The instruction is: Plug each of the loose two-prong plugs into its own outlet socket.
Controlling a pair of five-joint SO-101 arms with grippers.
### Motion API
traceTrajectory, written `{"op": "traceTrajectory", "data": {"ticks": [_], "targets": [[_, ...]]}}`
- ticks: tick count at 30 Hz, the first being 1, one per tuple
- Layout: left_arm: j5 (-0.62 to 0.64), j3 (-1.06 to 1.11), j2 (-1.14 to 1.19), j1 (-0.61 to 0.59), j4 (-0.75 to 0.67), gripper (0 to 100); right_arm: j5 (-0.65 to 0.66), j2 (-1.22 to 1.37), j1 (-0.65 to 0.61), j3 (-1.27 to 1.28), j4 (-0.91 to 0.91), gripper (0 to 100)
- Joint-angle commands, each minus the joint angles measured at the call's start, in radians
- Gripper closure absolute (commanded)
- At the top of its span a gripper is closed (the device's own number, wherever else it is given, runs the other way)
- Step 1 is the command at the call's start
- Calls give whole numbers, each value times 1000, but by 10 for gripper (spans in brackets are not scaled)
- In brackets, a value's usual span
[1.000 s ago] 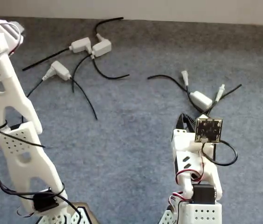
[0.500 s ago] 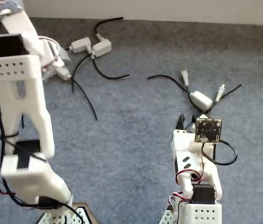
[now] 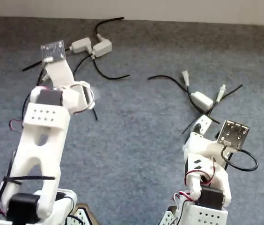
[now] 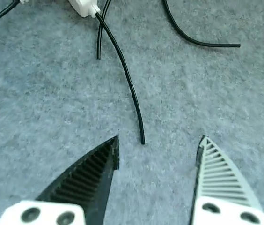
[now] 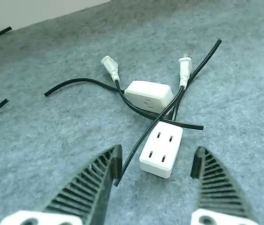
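Right gripper [image 5: 158,149]: jaws seen parted, empty, near white four-slot outlet block [image 5: 162,161] | left gripper [image 4: 159,138]: jaws parted, empty, by black cable end [image 4: 141,138] | white two-prong plug [image 5: 184,65] noted just beyond block on grey carpeted table [image 5: 38,131] | plug body judged best pinched crosswise, prongs left free.

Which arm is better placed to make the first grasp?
Right. The right gripper, open, sits at an outlet with a plug just beyond; the left gripper, also open, is over a bare cable end.
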Motion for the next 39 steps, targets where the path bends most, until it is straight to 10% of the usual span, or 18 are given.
{"op": "traceTrajectory", "data": {"ticks": [1,10,23,39], "targets": [[5,237,-81,19,-321,733,-15,-2,15,-79,8,745],[0,492,-94,53,-729,733,-15,145,15,-381,53,744],[-2,493,-94,54,-738,733,-12,1313,7,-1256,673,744],[-2,493,-94,54,-740,733,-44,1951,41,-1422,492,745]]}}
